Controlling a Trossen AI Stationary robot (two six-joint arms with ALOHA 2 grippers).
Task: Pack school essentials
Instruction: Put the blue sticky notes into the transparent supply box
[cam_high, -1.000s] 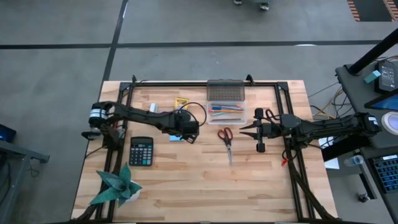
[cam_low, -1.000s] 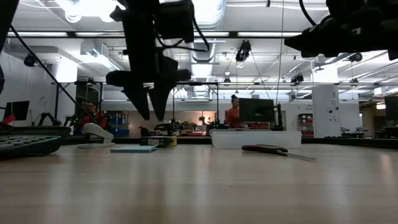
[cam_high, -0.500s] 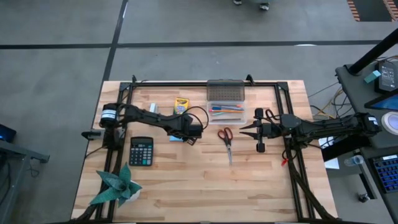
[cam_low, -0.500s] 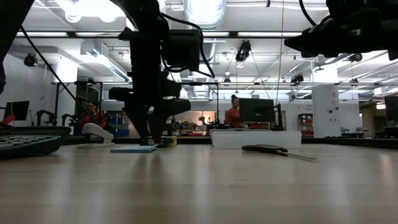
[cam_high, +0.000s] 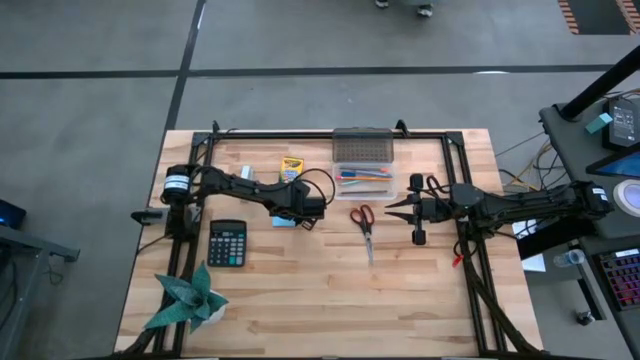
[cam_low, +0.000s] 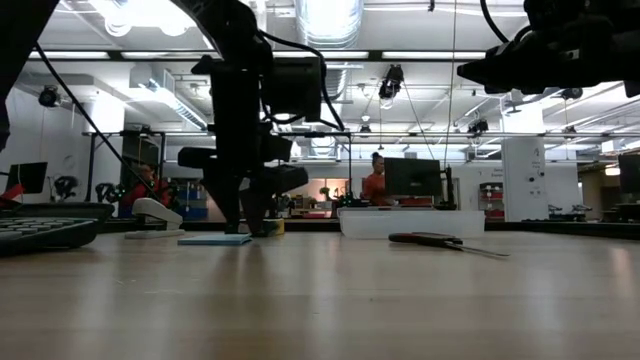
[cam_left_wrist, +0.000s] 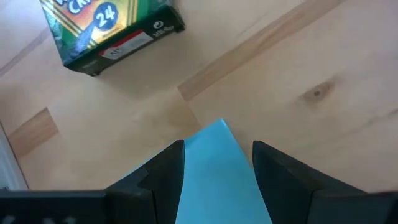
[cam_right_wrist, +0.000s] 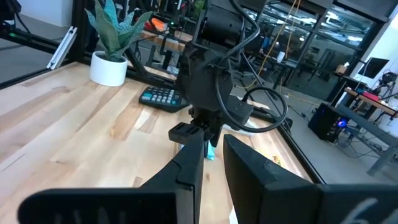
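Observation:
The light-blue note pad (cam_high: 281, 221) lies flat on the table left of centre. My left gripper (cam_low: 245, 228) points steeply down over it, open. Its fingertips are low at the table, one on each side of the pad's corner (cam_left_wrist: 217, 140). The yellow-green crayon box (cam_left_wrist: 106, 28) lies just beyond the pad. The red-handled scissors (cam_high: 364, 222) lie flat at mid-table. A clear tray (cam_high: 362, 178) at the far middle holds pens and pencils. My right gripper (cam_high: 392, 208) waits level above the table, right of the scissors, with a narrow gap between its fingers. My left gripper has a finger (cam_left_wrist: 165, 174) on either side of the note pad's corner (cam_left_wrist: 214, 134), coming from above and pointing steeply down. The pad lies flat on the table. Whether the fingers touch its edges I cannot tell.
A black calculator (cam_high: 227, 243) lies left of the pad. A green potted plant (cam_high: 187, 298) stands at the near left corner. A small white object (cam_high: 246, 174) sits left of the crayon box. A black frame (cam_high: 330, 133) runs along the table's far and side edges.
My left gripper has come down from well above the table until its fingertips stand at the table top around the note pad. The gap between its fingers looks the same. The pad has stayed where it was.

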